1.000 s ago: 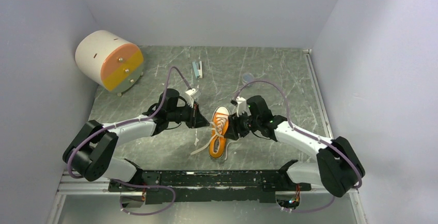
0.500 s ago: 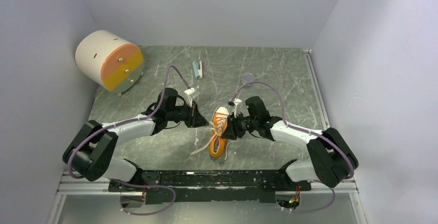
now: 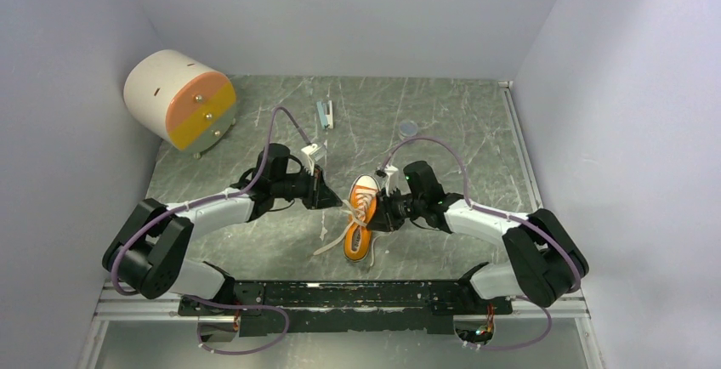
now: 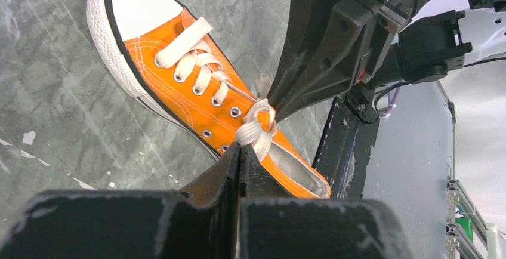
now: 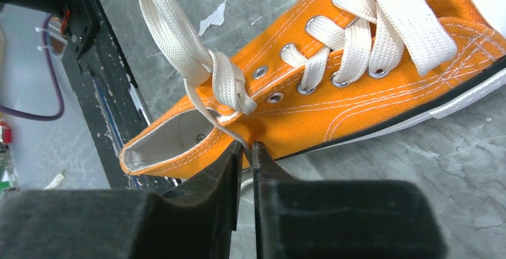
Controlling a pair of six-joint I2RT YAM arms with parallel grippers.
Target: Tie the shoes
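Observation:
An orange sneaker [image 3: 358,246] with a white toe cap lies between my arms, toe pointing away; it also shows in the wrist views [image 4: 197,107] [image 5: 370,110]. Its white laces [image 4: 256,130] [image 5: 224,86] are bunched in a knot near the top eyelets, and loose ends trail off to the left [image 3: 332,241]. My left gripper [image 3: 340,203] [image 4: 240,147] sits at the shoe's left side, shut on a lace pulled out from the knot. My right gripper [image 3: 375,214] [image 5: 246,145] is at the shoe's right side. Its jaws stand a narrow slit apart with a thin lace strand running between them.
A white drum with an orange and pink face [image 3: 178,99] stands at the back left. A small blue and white object [image 3: 326,114] and a small round disc [image 3: 409,129] lie beyond the shoe. A black rail [image 3: 340,294] runs along the near edge, and walls close in three sides.
My right gripper has moved slightly down and toward the near edge and its jaws have narrowed around a lace strand. The left gripper has stayed shut on the lace.

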